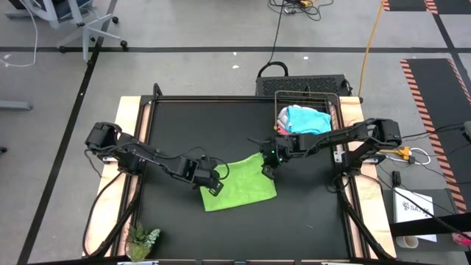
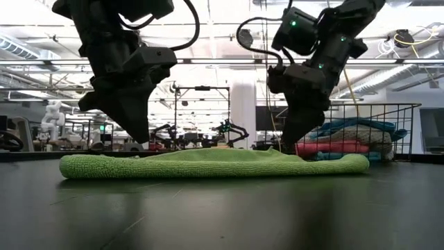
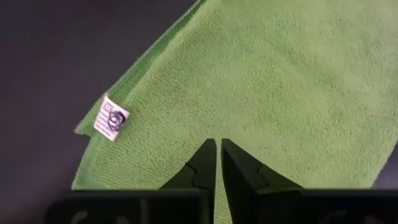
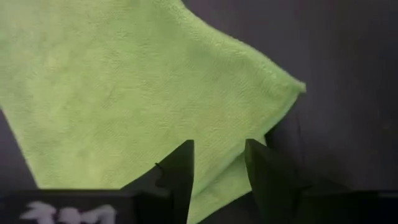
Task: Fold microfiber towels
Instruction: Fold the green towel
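the lime green towel [image 1: 239, 184] lies folded once on the worktop [image 1: 309, 221], left pincer [image 1: 214, 185] closed, right pincer [image 1: 268, 168] parted and empty above it; others wait in the basket [image 1: 305, 118].

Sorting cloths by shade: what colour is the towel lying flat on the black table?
Lime green microfiber towel, clearest in the left wrist view.

light: bright overhead ceiling strips | glare: ceiling, low view | blur: low view's near tabletop
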Action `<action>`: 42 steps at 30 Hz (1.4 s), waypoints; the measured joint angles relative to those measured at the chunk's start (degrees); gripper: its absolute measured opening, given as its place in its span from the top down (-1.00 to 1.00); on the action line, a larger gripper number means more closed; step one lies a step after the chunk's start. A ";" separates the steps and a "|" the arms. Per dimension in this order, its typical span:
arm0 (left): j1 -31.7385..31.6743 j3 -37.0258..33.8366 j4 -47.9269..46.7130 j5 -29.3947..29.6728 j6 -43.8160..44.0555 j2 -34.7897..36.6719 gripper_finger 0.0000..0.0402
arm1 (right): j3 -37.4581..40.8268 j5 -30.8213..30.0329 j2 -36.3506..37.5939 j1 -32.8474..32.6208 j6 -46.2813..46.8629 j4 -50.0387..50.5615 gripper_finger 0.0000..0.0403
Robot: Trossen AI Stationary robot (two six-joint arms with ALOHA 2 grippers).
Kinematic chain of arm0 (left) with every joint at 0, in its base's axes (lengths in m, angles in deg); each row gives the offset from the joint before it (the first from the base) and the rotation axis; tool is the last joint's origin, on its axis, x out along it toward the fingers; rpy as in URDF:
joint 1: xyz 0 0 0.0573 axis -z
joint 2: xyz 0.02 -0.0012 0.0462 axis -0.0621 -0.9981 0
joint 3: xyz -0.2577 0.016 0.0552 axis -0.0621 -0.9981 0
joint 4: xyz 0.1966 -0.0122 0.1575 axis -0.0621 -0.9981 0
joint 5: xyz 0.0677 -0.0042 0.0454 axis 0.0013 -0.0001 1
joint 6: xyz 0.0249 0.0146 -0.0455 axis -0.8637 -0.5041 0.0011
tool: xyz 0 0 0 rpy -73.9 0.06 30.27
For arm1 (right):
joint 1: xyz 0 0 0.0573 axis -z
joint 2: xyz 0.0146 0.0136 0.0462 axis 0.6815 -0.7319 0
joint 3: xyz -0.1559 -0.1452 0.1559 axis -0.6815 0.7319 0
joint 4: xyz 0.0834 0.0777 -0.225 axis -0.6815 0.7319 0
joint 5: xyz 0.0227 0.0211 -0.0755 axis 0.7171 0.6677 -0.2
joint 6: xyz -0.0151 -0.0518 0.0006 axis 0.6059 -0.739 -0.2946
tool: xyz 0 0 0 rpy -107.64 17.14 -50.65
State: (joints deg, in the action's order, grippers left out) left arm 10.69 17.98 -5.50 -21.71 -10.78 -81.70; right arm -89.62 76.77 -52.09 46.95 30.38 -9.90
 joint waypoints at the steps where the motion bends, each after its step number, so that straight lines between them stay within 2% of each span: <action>1: -0.19 0.00 0.06 0.00 -0.16 0.00 0.87 | 0.00 -0.01 -0.53 0.42 -0.79 -0.23 0.32; 6: -0.79 0.00 0.21 0.00 -0.43 0.02 0.87 | 0.00 -1.49 -2.44 3.19 -4.93 -1.34 0.30; 14: -0.80 0.00 0.23 0.02 0.16 0.02 0.87 | -0.02 -1.25 -2.57 6.86 -6.04 -3.42 0.30; 22: -0.87 0.00 0.23 0.59 0.73 0.02 0.87 | -0.02 -1.14 -2.79 7.26 -6.04 -4.16 0.30; 33: -0.85 0.02 0.36 0.99 2.77 0.04 0.87 | -0.02 2.92 -8.90 7.21 -4.36 -8.98 0.31; 37: -0.85 0.02 0.56 0.99 2.94 0.04 0.87 | 0.00 3.49 -8.08 7.30 -2.78 -8.49 0.43; 42: -0.85 0.02 0.57 0.99 3.05 0.04 0.87 | 0.00 3.52 -4.49 6.77 -2.35 -7.22 0.74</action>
State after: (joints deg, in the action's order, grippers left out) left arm 9.85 18.00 -4.93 -20.73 -7.73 -81.66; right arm -89.62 80.29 -56.58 53.71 28.03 -17.11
